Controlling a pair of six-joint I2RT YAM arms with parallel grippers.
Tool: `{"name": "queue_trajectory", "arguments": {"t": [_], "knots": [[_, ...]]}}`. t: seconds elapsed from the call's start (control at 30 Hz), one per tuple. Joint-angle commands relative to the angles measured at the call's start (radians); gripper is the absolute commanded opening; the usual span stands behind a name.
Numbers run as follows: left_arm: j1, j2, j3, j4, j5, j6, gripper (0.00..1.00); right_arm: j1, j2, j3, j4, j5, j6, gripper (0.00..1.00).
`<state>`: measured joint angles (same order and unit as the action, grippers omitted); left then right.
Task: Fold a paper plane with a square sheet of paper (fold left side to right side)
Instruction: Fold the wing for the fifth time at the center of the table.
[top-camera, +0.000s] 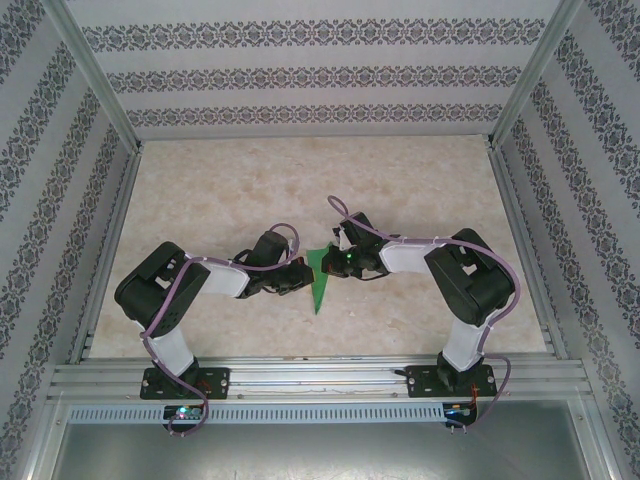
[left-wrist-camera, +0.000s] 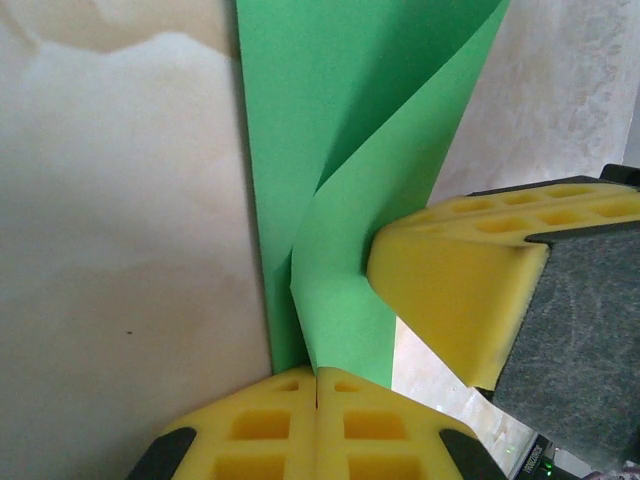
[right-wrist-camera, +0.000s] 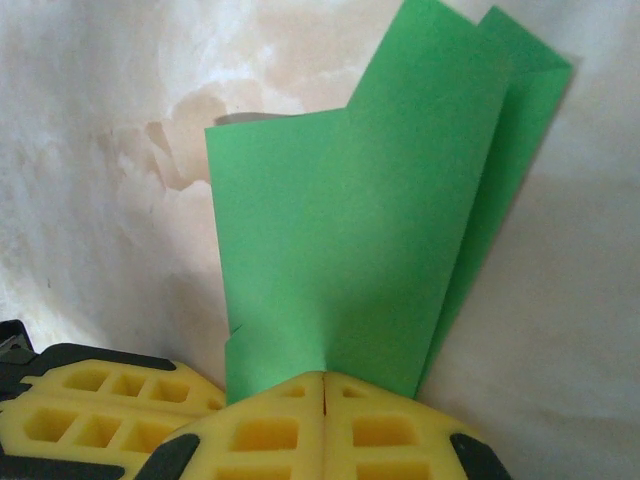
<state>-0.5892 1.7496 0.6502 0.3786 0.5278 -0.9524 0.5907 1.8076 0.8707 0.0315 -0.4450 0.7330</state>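
Observation:
The square sheet of paper (top-camera: 321, 290) is bright green and lies mid-table, folded into a narrow, pointed paper plane shape with its tip toward the arms. My left gripper (top-camera: 298, 280) meets it from the left and my right gripper (top-camera: 338, 262) from the right. In the left wrist view a raised flap of the paper (left-wrist-camera: 340, 120) runs down into the seam of my shut left gripper (left-wrist-camera: 317, 378), with a yellow finger (left-wrist-camera: 450, 290) of the right gripper pressing beside it. In the right wrist view the paper (right-wrist-camera: 350, 230) puckers into my shut right gripper (right-wrist-camera: 325, 380).
The marble-patterned tabletop (top-camera: 300, 190) stretches beyond the paper. Patterned walls close in the left, right and back. An aluminium rail (top-camera: 320, 378) runs along the near edge, where both arm bases are bolted.

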Motion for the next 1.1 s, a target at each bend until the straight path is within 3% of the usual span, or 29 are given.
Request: {"name": "queue_trajectory", "arguments": {"t": [0.0, 0.27, 0.37, 0.47, 0.57, 0.77, 1.07], "knots": [[-0.015, 0.038, -0.033, -0.072, -0.073, -0.011, 0.04, -0.011, 0.024, -0.005, -0.033, 0.008, -0.007, 0.03], [-0.014, -0.061, -0.044, -0.088, -0.083, -0.007, 0.14, -0.015, 0.026, -0.049, -0.023, 0.008, -0.004, 0.00], [-0.011, -0.125, -0.029, -0.165, -0.116, 0.012, 0.28, -0.017, 0.025, -0.064, -0.012, 0.005, 0.002, 0.00], [0.003, -0.189, -0.020, -0.233, -0.136, 0.026, 0.30, -0.017, 0.024, -0.068, -0.006, 0.006, 0.004, 0.00], [0.008, -0.250, -0.017, -0.282, -0.137, 0.033, 0.29, -0.017, 0.022, -0.070, -0.004, 0.005, 0.004, 0.00], [0.001, -0.321, 0.005, -0.324, -0.050, 0.023, 0.14, -0.015, 0.027, -0.072, -0.002, 0.002, 0.003, 0.00], [-0.049, -0.251, 0.053, -0.267, 0.058, -0.014, 0.06, -0.008, 0.033, -0.064, -0.004, -0.001, 0.005, 0.00]]}}
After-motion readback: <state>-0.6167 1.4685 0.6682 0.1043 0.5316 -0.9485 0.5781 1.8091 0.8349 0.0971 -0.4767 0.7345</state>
